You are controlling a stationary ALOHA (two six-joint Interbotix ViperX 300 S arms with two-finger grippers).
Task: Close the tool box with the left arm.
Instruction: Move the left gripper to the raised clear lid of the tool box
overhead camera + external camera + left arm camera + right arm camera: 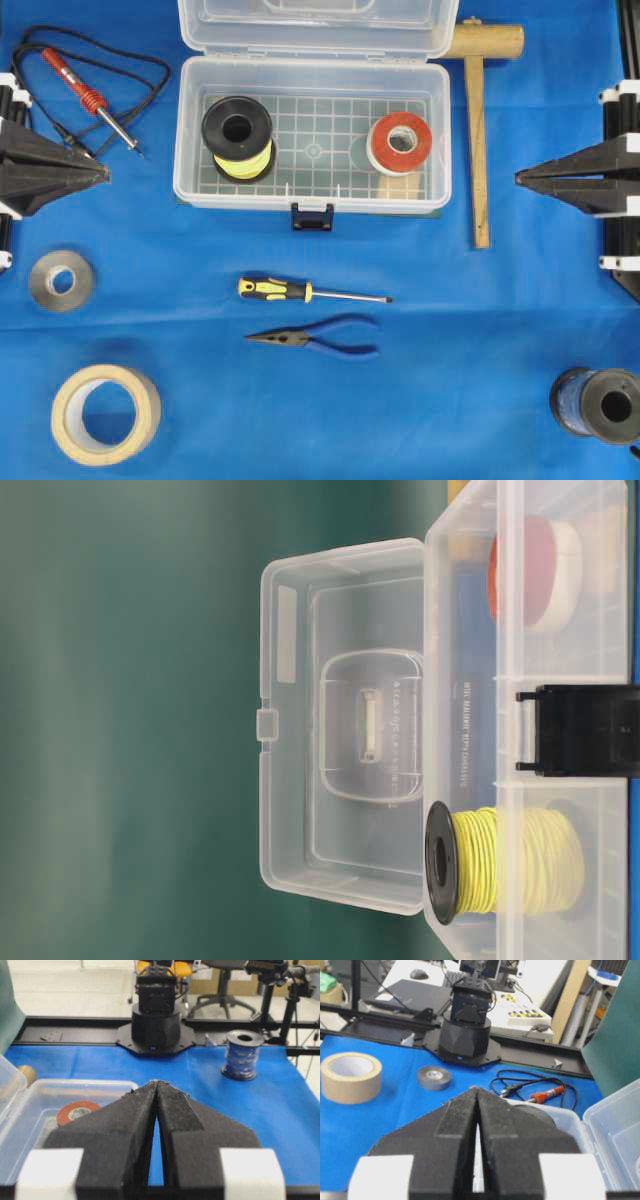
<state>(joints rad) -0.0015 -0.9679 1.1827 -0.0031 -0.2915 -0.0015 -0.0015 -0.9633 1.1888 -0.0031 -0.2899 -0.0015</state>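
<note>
Nearby: mallet [478, 120] beside open tool box [312, 135].

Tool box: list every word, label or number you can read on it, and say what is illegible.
Nothing can be read for certain.
Embossed line on the lid of the tool box, beside its handle recess: too faint to read.
White print on a dark strip at the box's front wall: too small and blurred to read.
Overhead view: no text shows.

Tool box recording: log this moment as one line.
tool box: lid open | left gripper: shut, empty, apart from box | right gripper: shut, empty | closing: not begun
</note>
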